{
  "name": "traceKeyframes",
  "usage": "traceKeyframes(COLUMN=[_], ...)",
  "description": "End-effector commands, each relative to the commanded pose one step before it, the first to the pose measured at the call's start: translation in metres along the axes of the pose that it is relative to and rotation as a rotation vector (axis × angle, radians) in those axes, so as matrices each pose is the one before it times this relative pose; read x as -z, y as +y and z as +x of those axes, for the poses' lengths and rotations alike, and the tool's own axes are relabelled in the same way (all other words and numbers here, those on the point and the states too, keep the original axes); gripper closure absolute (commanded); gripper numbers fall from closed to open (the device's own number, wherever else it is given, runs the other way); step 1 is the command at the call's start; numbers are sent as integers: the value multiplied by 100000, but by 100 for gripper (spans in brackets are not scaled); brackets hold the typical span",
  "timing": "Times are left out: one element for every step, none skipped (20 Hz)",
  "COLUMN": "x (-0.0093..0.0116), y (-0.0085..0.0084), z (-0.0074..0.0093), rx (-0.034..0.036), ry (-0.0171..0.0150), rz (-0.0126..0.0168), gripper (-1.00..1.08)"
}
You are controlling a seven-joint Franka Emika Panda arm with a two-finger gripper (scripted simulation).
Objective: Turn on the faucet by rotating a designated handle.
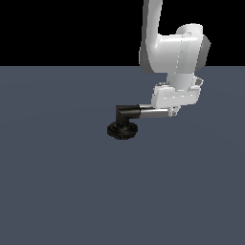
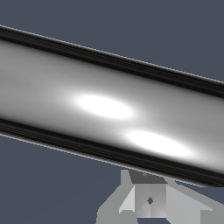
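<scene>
Chrome handle (image 1: 154, 113) is seen joined to the black elbow of the faucet (image 1: 123, 125), whose ribbed base sits on the grey floor (image 1: 62, 182), and its outer end toward the exterior view's right is hidden behind the white gripper (image 1: 173, 112). Fingers are hardly made out in either view, so whether the claw is apart or clamped on the bar cannot be told. In the wrist view the handle (image 2: 109, 109) is cut off at both sides, with only a pale grey gripper part (image 2: 148, 201) shown past it.
</scene>
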State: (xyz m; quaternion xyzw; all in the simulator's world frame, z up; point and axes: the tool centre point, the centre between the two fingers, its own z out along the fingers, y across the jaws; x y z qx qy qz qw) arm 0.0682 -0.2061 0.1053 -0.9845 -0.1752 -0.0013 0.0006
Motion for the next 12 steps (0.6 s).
traceKeyframes(x=[-402, -15, -2, -2, -11, -2, -2, -14, -2, -2, -10, 0], y=[497, 199, 165, 164, 186, 161, 160, 191, 157, 155, 177, 0], z=[517, 168, 190, 188, 170, 185, 184, 158, 180, 179, 160, 0], rx=[10, -63, 0, 0, -44, 0, 0, -63, 0, 0, -45, 0], ry=[-151, -28, 0, 0, -20, 0, 0, -28, 0, 0, -20, 0], rz=[-58, -5, 0, 0, -4, 0, 0, -5, 0, 0, -4, 0], gripper=[108, 108, 108, 108, 108, 108, 108, 108, 108, 108, 108, 108])
